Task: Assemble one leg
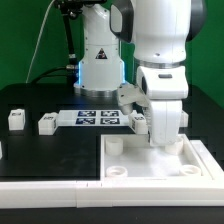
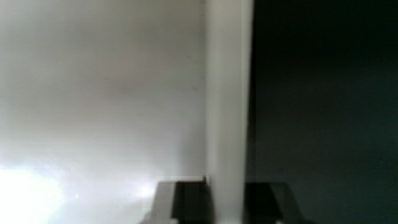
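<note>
The large white panel [image 1: 160, 165] lies at the front of the exterior view's right, with round sockets [image 1: 115, 146] at its corners. My gripper [image 1: 163, 142] stands straight down on the panel's far edge. In the wrist view the two dark fingers [image 2: 183, 204] press on either side of a thin white upright edge of the panel [image 2: 226, 100], so the gripper [image 2: 226, 205] is shut on it. Two small white legs [image 1: 15, 119] [image 1: 47, 124] lie on the black table at the exterior view's left. Another leg [image 1: 137, 120] lies just beside my hand.
The marker board [image 1: 98, 117] lies flat in front of the robot's base [image 1: 100, 70]. A white raised border [image 1: 50, 185] runs along the table's front. Green wall behind.
</note>
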Action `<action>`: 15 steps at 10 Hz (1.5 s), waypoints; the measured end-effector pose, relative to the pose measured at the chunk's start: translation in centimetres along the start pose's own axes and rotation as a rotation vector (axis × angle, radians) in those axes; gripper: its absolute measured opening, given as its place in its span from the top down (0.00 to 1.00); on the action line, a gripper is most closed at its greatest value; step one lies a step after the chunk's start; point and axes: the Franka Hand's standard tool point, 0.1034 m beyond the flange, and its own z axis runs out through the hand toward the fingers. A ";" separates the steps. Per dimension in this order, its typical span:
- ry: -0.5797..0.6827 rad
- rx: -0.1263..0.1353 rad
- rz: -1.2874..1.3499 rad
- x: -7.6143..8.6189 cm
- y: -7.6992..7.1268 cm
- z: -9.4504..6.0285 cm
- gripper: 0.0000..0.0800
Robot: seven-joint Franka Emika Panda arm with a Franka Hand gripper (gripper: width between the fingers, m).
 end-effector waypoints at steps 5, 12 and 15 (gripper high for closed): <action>0.002 0.001 0.000 0.2 0.0 0.1 0.82; 0.002 0.001 0.002 0.1 0.0 0.1 0.19; 0.000 -0.004 0.010 0.1 -0.2 -0.4 0.19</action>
